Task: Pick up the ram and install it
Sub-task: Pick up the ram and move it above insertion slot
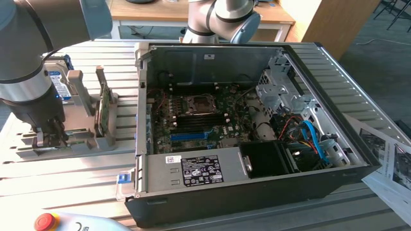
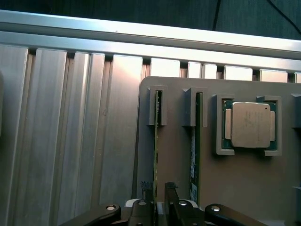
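Note:
Two slim green ram sticks stand on edge in slots of a grey holder (image 2: 235, 188). My gripper (image 2: 158, 189) is open and straddles the nearer-to-edge ram (image 2: 156, 141), one fingertip on each side of it. The second ram (image 2: 194, 141) stands one slot over, apart from the fingers. In the exterior view my gripper (image 1: 51, 138) reaches down into the holder (image 1: 83, 139) at the exterior view's left, beside the open computer case (image 1: 257, 192). The motherboard's dark memory slots (image 1: 192, 122) lie inside the case, below the processor socket (image 1: 196, 103).
A processor chip (image 2: 249, 125) sits in a pocket of the holder. A broader green card (image 1: 103, 113) and a hard drive with a blue-white label (image 1: 57, 82) stand in the holder. A red stop button (image 1: 46, 221) is at the front, and papers (image 1: 391, 159) lie at the exterior view's right.

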`<state>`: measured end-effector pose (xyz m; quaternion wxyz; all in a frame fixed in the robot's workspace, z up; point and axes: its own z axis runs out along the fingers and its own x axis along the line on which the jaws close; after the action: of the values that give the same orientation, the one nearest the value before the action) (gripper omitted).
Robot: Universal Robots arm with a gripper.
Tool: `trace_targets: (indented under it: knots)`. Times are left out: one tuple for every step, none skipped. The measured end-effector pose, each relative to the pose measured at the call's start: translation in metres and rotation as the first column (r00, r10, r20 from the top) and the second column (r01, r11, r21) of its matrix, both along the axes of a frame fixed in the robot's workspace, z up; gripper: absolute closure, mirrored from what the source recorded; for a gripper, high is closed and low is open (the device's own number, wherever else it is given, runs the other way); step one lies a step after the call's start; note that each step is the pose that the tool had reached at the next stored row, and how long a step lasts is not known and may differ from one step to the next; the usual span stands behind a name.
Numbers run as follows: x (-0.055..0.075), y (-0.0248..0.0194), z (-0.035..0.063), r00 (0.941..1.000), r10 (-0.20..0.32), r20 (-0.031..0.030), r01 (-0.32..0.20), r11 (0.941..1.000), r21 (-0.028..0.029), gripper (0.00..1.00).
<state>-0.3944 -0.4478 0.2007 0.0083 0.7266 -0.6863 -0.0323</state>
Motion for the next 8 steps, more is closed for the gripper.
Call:
trace_targets:
  knots:
    - [0.0000,0.0000,-0.0001,1.0000,0.000,0.0001,0.000,1.0000,0.0000,0.76]
    - [-0.0001,-0.0001,-0.0001,1.0000,0.000,0.0001,0.000,1.0000,0.0001,0.76]
    - [-0.0002,-0.0003,0.0000,1.0000,0.000,0.0000,0.000,1.0000,0.0000,0.76]
    - [-0.0001,-0.0006,0.0000,1.0000,0.000,0.0000,0.000,1.0000,-0.0001,0.76]
    - [0.0000,-0.0009,0.0000,1.0000,0.000,0.0000,0.000,1.0000,0.0000,0.76]
    - [0.0000,-0.0012,0.0000,1.0000,0.000,0.0000,0.000,1.0000,0.0000,0.76]
    - [-0.0001,-0.0015,0.0000,1.0000,0.000,0.0000,0.000,1.0000,0.0000,0.76]
    - [0.0000,-0.0016,0.0000,1.0000,0.000,0.0000,0.000,1.0000,0.0000,0.76]
